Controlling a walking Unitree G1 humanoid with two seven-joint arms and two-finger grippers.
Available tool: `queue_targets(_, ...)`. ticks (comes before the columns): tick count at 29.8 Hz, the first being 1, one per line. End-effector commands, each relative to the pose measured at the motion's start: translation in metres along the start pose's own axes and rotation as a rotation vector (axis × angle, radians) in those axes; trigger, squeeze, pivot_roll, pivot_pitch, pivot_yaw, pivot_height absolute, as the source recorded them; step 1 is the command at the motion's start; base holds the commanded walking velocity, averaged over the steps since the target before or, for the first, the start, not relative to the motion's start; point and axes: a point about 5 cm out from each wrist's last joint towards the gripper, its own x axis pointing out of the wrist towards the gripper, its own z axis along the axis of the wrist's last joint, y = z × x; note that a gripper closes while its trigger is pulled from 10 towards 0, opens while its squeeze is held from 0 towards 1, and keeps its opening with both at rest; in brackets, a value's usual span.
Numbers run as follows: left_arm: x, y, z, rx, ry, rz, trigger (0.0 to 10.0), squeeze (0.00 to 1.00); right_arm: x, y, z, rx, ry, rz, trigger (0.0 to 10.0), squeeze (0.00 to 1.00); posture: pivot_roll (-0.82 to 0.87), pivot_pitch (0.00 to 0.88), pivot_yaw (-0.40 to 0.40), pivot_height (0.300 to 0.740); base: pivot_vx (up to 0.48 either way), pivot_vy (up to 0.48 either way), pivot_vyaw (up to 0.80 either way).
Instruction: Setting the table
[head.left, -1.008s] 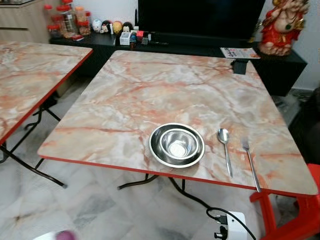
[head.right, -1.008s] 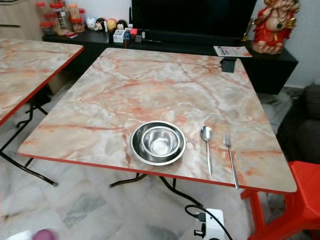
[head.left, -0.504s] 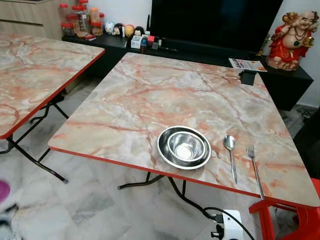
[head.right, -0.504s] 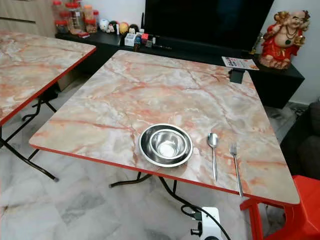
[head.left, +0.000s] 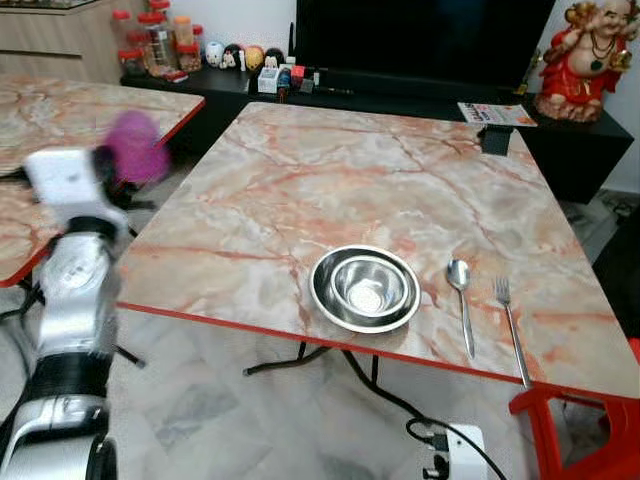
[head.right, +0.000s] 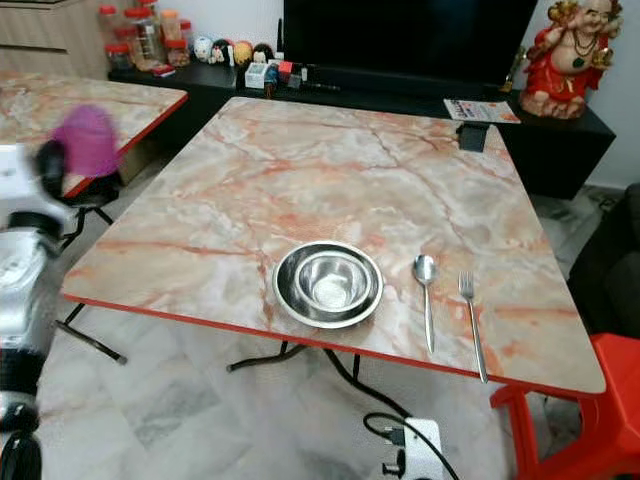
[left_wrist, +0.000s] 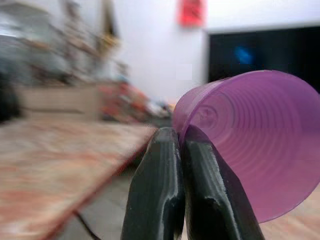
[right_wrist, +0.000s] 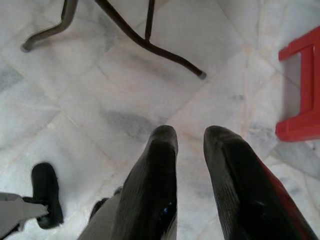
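A glossy marble-patterned table (head.left: 300, 190) with red edging fills mid-frame over pale tiled floor (head.left: 230, 420); the left gripper (left_wrist: 180, 150) pinches a translucent purple cup (left_wrist: 255, 150), while the right gripper (right_wrist: 190, 145) hangs slightly parted.

Both eye views looked forward and down at the marble table (head.left: 300, 200), sharing the bowl (head.left: 365, 288) at frame centre. Left wrist view faced a close purple cup (left_wrist: 260, 150); right wrist view faced the floor (right_wrist: 100, 100) (steeply downward).

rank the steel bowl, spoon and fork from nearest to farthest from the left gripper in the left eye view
The left gripper, shut on a purple cup, is raised off the table's left edge.
1. Steel bowl, near the front edge, closest to that side.
2. Spoon, just right of the bowl.
3. Fork, farthest right.
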Motion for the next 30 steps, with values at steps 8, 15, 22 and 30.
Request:
queue_targets(8,0.016,-0.048,-0.023,-0.052,0.429,-0.312,10.0,0.00,-0.002,0.003,-0.006,0.049,0.018,-0.022,10.0,0.00,0.00,0.000,0.044,0.740,0.000,0.000,0.00)
queue_targets(15,0.014,-0.050,-0.024,-0.025,0.568,-0.403,10.0,0.00,-0.002,0.006,-0.010,0.072,0.030,-0.026,10.0,0.00,0.00,0.000,0.064,0.740,0.000,0.000,0.00)
queue_targets(22,0.004,-0.045,-0.030,0.050,0.650,-0.489,10.0,0.00,-0.002,0.006,-0.009,0.064,0.034,-0.021,10.0,0.00,0.02,0.000,0.042,0.740,0.000,0.000,0.00)
queue_targets(30,-0.010,-0.055,-0.042,-0.036,0.747,-0.607,10.0,0.00,-0.001,0.004,-0.007,0.047,0.032,-0.012,10.0,0.00,0.02,0.000,0.024,0.740,0.000,0.000,0.00)
